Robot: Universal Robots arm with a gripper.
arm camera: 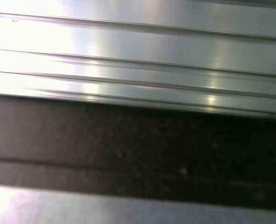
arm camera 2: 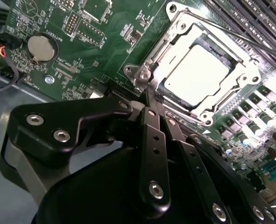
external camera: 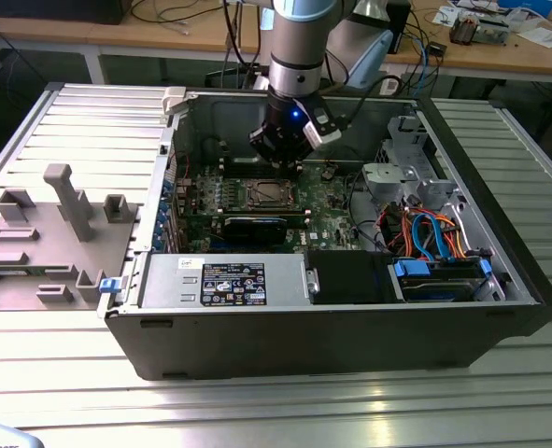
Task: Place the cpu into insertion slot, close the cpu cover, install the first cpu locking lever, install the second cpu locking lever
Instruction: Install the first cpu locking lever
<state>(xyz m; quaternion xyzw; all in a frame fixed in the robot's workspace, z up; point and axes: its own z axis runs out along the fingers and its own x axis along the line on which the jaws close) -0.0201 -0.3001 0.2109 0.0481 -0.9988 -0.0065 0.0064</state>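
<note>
One black gripper [arm camera 2: 149,100] fills my near view in the second wrist view, its jaws clenched together with nothing between them, tip just beside the socket corner. Beyond it I see the dull silver square cpu [arm camera 2: 198,74] seated in the silvery-rimmed insertion slot [arm camera 2: 145,58], the thin metal cpu cover [arm camera 2: 245,70] lying closed around it.

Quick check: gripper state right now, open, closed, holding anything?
Gripper: closed, fingers together, holding nothing; its tip sits at the corner of the cpu cover, which lies shut over the cpu.
</note>
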